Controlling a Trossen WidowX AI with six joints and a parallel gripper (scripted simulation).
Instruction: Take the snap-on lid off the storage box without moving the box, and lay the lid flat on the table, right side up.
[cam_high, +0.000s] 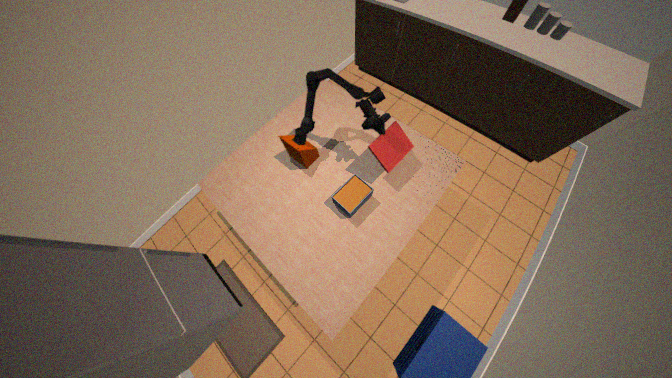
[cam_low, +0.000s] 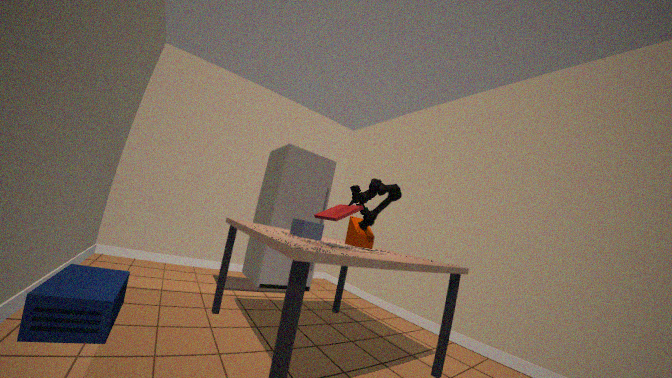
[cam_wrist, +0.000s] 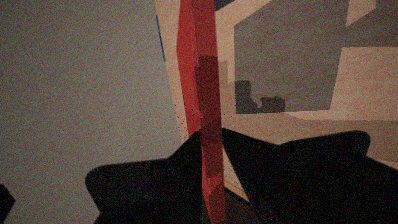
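The red lid (cam_high: 391, 147) (cam_low: 340, 212) (cam_wrist: 188, 75) is off the box and held in the air, somewhat tilted. My gripper (cam_high: 384, 131) (cam_low: 357, 204) (cam_wrist: 209, 134) is shut on one edge of the lid, with the fingers on both sides of it in the wrist view. The storage box (cam_high: 342, 208) (cam_low: 307, 229) stands open on the table (cam_high: 280, 225) (cam_low: 395, 260), blue-grey outside with orange showing inside. The lid hangs beside the box, above the table, and its shadow lies below it. In the top view the lid is up and right of the box.
The arm stands on an orange base block (cam_high: 305, 153) (cam_low: 358, 234), left of the lid in the top view. The table edge near the dark counter (cam_high: 450, 75) is close beyond the lid. A blue unit (cam_high: 445, 345) (cam_low: 75, 300) and a grey fridge (cam_low: 295, 190) stand on the floor.
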